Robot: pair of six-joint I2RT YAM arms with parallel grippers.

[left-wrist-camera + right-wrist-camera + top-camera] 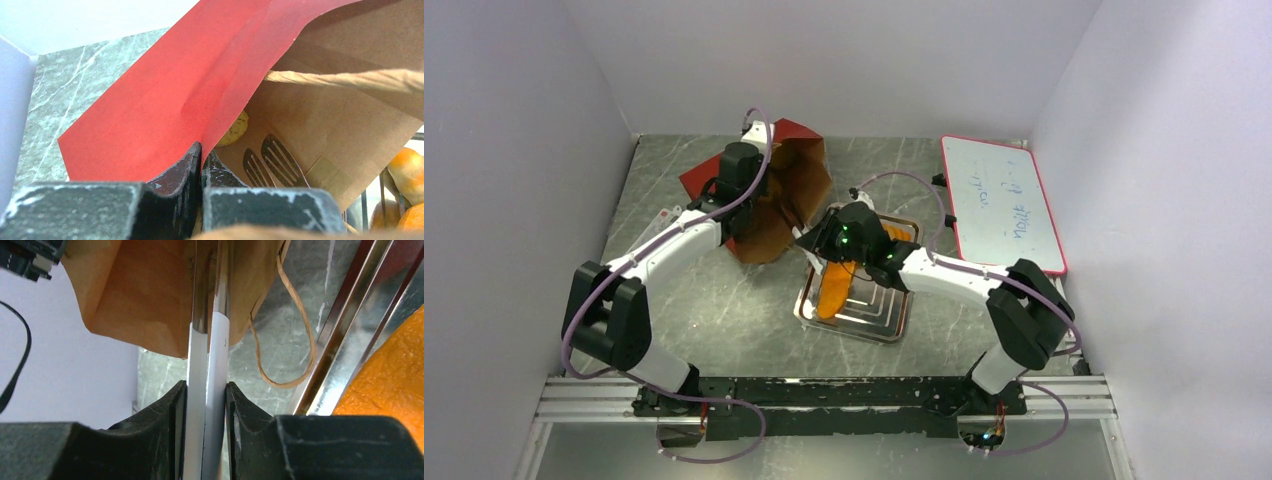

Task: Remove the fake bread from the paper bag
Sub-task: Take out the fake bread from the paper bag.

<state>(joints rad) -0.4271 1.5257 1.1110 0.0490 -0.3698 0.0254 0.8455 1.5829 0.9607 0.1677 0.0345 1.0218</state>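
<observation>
Left jaws clenched on paper bag point(165, 100) wall, propping mouth open. Right jaws grasping tongs point(207, 365), tips inside bag toward yellowish piece point(235, 131); bread point(834, 290) already on tray point(869, 322).

The grey-green marbled table point(714, 300) carries the rust-red paper bag point(804, 180), lying on its side at my left claw point(201, 155). The silver tray point(854, 328) sits just right of my right claw point(206, 390), and the whiteboard point(1004, 200) lies farther right.
</observation>
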